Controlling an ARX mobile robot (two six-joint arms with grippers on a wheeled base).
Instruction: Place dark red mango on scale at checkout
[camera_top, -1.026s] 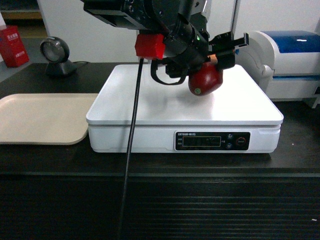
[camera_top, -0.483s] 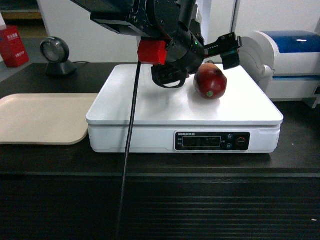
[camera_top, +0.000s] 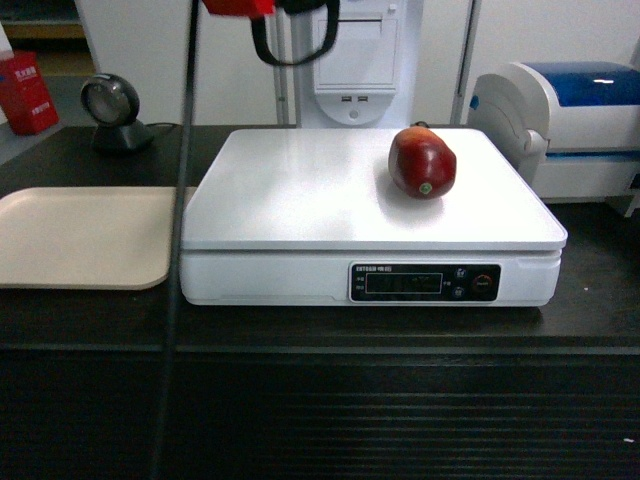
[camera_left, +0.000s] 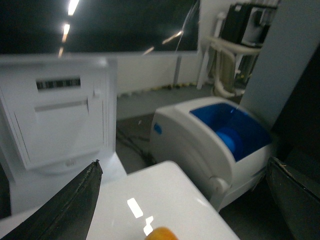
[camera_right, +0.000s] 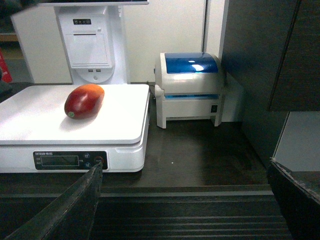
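The dark red mango (camera_top: 422, 162) lies on its side on the right rear part of the white scale (camera_top: 300, 190), free of any gripper. The scale stands on the dark checkout (camera_top: 400, 400) with its ribbed front. In the left wrist view my left gripper (camera_left: 183, 160) hangs open above the scale's (camera_left: 175, 200) far corner, with only the mango's orange end (camera_left: 161, 234) showing at the bottom edge. My right gripper (camera_right: 186, 162) is open and empty, low in front of the counter, to the right of the scale (camera_right: 115, 125) and the mango (camera_right: 83, 101).
A beige tray (camera_top: 80, 235) lies left of the scale. A white-and-blue printer (camera_top: 570, 120) stands to its right, a white terminal (camera_top: 355, 50) behind it, and a round scanner (camera_top: 112, 110) at the back left. My left arm's black cable (camera_top: 180, 250) hangs down past the scale's left edge.
My left gripper let go of the mango, which now rests on the scale. The left arm rose up and mostly out of the head view, and its cable swung left.
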